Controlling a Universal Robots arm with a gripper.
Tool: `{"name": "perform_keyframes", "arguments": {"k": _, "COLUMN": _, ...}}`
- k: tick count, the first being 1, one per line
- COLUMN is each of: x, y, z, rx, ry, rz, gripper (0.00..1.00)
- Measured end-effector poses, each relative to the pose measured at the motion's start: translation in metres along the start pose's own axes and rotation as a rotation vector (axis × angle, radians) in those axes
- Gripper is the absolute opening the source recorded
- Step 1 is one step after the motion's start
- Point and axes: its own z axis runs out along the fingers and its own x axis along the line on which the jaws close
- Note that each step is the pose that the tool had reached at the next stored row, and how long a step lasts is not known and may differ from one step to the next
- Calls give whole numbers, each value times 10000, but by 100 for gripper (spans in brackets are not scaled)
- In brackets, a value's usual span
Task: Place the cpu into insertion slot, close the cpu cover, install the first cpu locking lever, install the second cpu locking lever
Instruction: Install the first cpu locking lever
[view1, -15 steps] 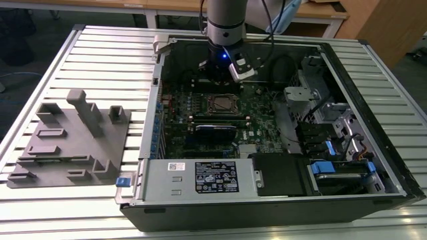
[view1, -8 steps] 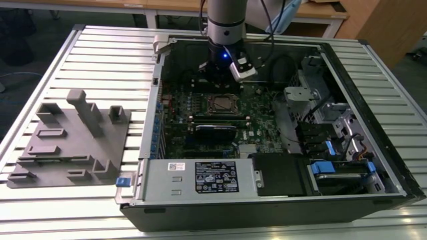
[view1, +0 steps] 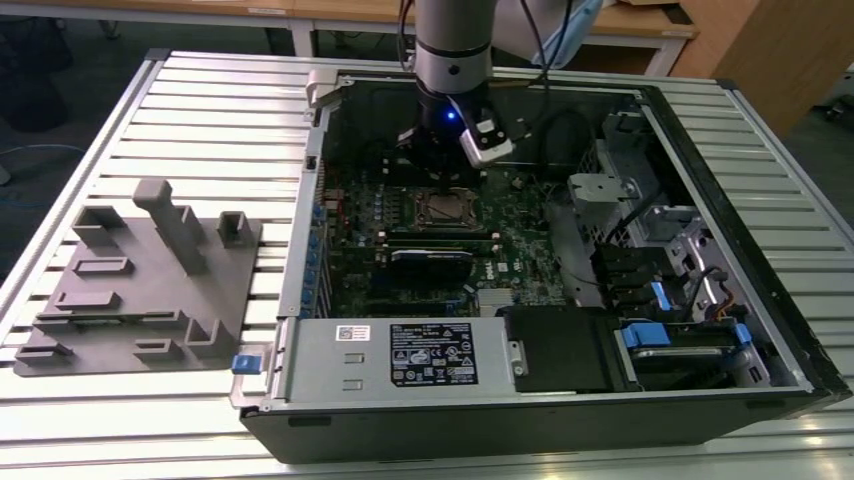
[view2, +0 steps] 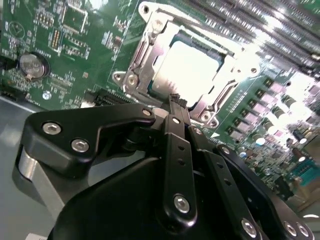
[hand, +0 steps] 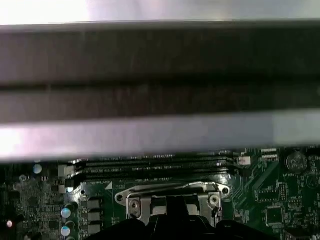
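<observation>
The cpu (view2: 187, 70) lies flat in the socket of the green motherboard, its silvery top showing bright. The cpu cover (view2: 145, 60), a shiny metal frame, lies down around the chip. In the exterior view the socket (view1: 447, 210) sits mid-board inside the open computer case. My gripper (view2: 174, 100) hangs just over the socket's edge, fingers pressed together, shut, with nothing visible between them. The exterior view shows my gripper (view1: 447, 185) coming straight down onto the socket. I cannot tell the locking levers apart from the frame.
A power supply box (view1: 434, 355) with a white label fills the case's near side. A black card (view1: 434, 258) stands just before the socket. Drive bays with blue tabs (view1: 667, 330) are at the exterior view's right. A grey fixture (view1: 147, 280) lies on the slatted table at its left.
</observation>
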Motion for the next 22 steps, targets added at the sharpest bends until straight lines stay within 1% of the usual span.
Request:
{"name": "perform_keyframes", "arguments": {"k": 7, "x": -13, "y": -197, "z": -8, "rx": 1, "ry": 0, "rz": 1, "gripper": 11}}
{"name": "perform_keyframes", "arguments": {"k": 8, "x": -14, "y": -213, "z": -9, "rx": 0, "ry": 1, "rz": 1, "gripper": 11}}
{"name": "perform_keyframes", "arguments": {"k": 14, "x": -39, "y": -219, "z": -7, "rx": 1, "ry": 2, "rz": 1, "gripper": 11}}
{"name": "perform_keyframes", "arguments": {"k": 22, "x": -41, "y": -218, "z": -11, "rx": 2, "ry": 2, "rz": 0, "gripper": 11}}
